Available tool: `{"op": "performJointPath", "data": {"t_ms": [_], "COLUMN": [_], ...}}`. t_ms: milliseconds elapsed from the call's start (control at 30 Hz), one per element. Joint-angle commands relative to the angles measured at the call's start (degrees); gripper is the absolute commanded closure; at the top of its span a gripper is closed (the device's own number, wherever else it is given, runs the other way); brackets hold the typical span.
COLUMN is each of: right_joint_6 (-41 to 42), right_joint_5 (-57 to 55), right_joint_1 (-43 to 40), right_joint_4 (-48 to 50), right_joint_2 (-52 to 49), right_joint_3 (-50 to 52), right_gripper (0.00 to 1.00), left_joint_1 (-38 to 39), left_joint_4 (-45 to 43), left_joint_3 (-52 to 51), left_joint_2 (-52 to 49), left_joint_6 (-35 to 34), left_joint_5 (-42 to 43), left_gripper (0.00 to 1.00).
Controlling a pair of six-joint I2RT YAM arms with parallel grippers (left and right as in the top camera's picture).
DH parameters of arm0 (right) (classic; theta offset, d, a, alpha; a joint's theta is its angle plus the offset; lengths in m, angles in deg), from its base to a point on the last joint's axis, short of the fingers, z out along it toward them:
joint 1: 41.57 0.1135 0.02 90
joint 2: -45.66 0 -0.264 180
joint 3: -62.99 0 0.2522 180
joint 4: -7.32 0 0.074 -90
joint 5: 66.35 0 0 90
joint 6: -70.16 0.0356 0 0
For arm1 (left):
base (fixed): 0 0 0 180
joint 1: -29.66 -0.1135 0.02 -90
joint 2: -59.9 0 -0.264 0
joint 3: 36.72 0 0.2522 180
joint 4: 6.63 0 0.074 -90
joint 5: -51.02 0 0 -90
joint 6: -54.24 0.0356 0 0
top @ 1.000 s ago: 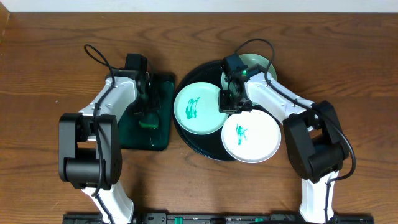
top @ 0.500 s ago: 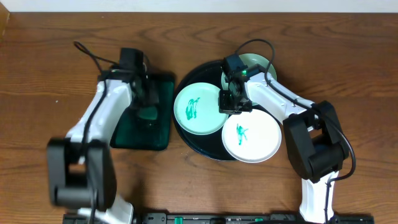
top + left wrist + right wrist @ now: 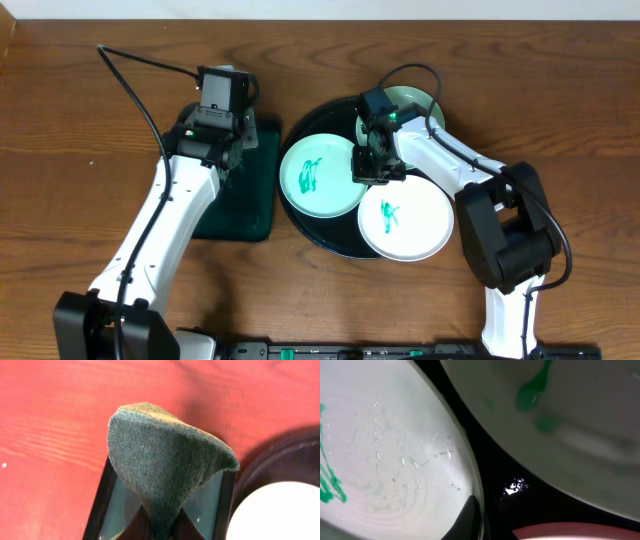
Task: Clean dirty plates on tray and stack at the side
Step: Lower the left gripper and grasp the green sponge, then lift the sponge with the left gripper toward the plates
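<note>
At the left, the green sponge (image 3: 165, 470) is held pinched in the closed left gripper (image 3: 161, 527), raised above the small dark green tray (image 3: 255, 200). To its right, all three plates are carried on the round black tray (image 3: 300, 225). The nearest plate (image 3: 320, 173), smeared teal-green in the middle, lies just right of the sponge. The left arm is therefore judged the one to travel rightward and down onto it. The right gripper (image 3: 370, 165) is closed at that plate's right rim, seemingly pinching it steady, and one fingertip (image 3: 470, 515) is seen against the rim. A second smeared plate (image 3: 405, 217) is set at the tray's front right. A third plate (image 3: 412, 100) at the back is partly hidden by the right arm. No plate is yet stacked on the bare tabletop (image 3: 560, 90).
</note>
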Motion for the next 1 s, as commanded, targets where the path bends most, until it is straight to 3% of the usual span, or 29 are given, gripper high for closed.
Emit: {"op": "performJointPath", "data": {"t_ms": [0,967], "right_joint_6": [-2.4,-2.4], "right_joint_5": [0.8,0.7], "right_joint_1": [1.2,1.2], "right_joint_4": [-1.4,-1.1], "right_joint_2": [-1.5,-1.5], "right_joint_3": [0.7,0.7], "right_gripper": [0.99,0.99], "left_joint_1": [0.8,1.4], "left_joint_4": [-2.8,-4.2], "left_joint_3": [0.9,0.9], "left_joint_2": [0.3,0.3], "left_joint_6": [1.2,1.6], "left_joint_5": [-4.2,-8.2], "left_gripper": [0.93,0.93]}}
